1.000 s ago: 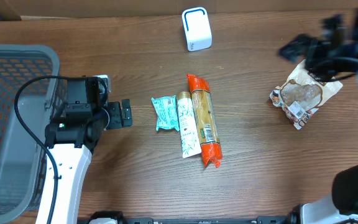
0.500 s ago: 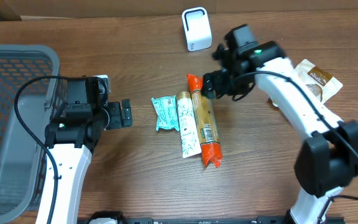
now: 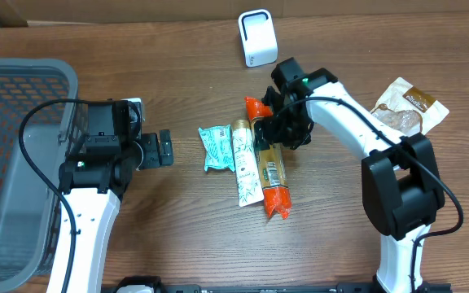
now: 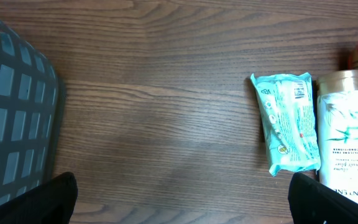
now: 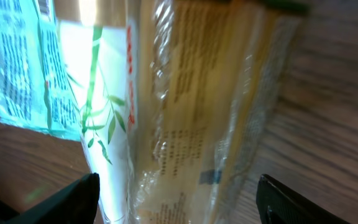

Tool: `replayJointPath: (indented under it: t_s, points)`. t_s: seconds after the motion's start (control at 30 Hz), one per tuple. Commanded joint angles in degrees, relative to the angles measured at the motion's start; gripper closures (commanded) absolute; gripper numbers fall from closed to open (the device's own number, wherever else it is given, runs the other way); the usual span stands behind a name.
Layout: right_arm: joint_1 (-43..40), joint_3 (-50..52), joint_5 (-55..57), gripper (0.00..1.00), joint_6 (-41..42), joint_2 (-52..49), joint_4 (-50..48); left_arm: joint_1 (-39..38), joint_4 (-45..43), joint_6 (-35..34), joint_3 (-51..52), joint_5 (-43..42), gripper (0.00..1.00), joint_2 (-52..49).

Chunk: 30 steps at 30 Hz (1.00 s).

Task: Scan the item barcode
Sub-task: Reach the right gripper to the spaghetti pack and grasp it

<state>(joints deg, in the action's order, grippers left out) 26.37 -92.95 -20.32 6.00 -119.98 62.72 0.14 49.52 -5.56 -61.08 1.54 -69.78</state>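
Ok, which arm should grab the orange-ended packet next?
Right. The right pincer is directly over the orange-ended packet, fingers straddling it in the wrist view. The left pincer hangs open further off, beyond the teal packet and Pantene tube.

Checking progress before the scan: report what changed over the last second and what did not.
The right gripper swung left from over the brown bag to the long orange-ended package, jaws open astride it. The bag lies free, not shifted. The left gripper, teal pouch, white tube and scanner stayed put.
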Motion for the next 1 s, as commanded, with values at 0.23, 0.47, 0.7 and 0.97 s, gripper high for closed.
replayJointPath:
  t_s: [0.23,0.47,0.7,0.97]
  points:
    - [0.94,3.65,-0.92,0.42,0.15,0.04,-3.34,0.26,-0.11,0.87,0.22,0.35,0.00,-0.31]
    - [0.94,3.65,-0.72,0.68,0.13,0.04,-3.32,0.26,-0.11,0.87,0.22,0.35,0.00,-0.31]
    - [0.81,2.03,-0.74,0.93,0.13,0.07,-2.43,0.24,-0.11,0.87,0.22,0.35,0.00,-0.31]
    - [-2.12,-8.90,1.46,0.96,-0.07,0.63,6.97,0.26,-0.09,0.87,0.22,0.35,0.00,-0.31]
